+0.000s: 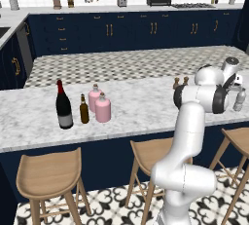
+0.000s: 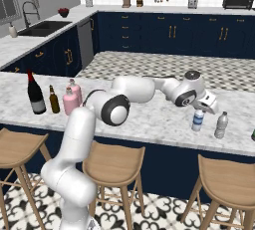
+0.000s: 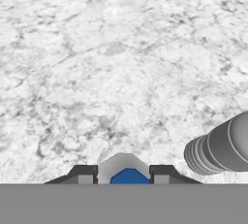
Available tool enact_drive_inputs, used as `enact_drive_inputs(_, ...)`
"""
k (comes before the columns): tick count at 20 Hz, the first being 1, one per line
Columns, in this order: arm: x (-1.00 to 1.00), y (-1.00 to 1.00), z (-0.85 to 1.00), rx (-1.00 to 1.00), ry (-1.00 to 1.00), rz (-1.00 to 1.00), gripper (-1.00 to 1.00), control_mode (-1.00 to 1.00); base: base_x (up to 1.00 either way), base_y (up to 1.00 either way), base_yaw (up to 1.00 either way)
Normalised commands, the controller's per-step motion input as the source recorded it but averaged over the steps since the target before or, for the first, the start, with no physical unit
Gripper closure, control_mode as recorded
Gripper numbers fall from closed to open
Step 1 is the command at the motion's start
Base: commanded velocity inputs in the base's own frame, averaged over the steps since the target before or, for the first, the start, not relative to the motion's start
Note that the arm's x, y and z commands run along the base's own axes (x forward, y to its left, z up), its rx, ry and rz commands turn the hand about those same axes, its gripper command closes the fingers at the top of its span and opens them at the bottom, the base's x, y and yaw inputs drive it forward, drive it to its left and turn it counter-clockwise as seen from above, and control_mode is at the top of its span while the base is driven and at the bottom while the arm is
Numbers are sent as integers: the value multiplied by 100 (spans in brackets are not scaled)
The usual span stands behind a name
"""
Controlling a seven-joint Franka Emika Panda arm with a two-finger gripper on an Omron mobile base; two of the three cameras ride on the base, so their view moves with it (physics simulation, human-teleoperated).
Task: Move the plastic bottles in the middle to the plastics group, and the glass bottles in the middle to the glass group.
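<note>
The counter [image 2: 149,119] looks like smooth grey-white marble. On it, the water bottle [image 2: 198,120] is clear plastic with a blue label, and beside it the grey bottle [image 2: 221,125] is cloudy plastic (ribbed near its cap). The wine bottle [image 1: 63,106] is shiny black glass. The pink bottles [image 1: 99,103] look smooth. The stools [image 1: 48,175] below are pale wood.

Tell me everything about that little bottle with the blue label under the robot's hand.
The blue-labelled bottle is small, of clear plastic by its look, with a blue band round its middle. It stands upright on the marble counter, just left of a plain greyish bottle and apart from it. The gripper is shut on its upper part from above. The hand view shows the clear shoulder and blue cap between the dark fingertips.
</note>
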Motion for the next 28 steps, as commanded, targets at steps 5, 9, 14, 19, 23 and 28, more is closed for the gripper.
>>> enact_drive_inputs(5, 0, 0, 3, 0, 0, 0, -100, -100, 0, 0, 0)
enact_drive_inputs(9, 0, 0, 4, 0, 0, 0, -100, -100, 0, 0, 0)
enact_drive_inputs(14, 0, 7, 11, -5, -1, 0, -100, -100, 0, 0, 0)
enact_drive_inputs(19, -43, 24, 28, -3, -2, 0, -100, -100, 0, 0, 0)
enact_drive_inputs(23, -71, 39, 22, -4, 0, 0, -100, -100, 0, 0, 0)
enact_drive_inputs(28, -61, 61, 25, -5, 0, 0, -100, -100, 0, 0, 0)
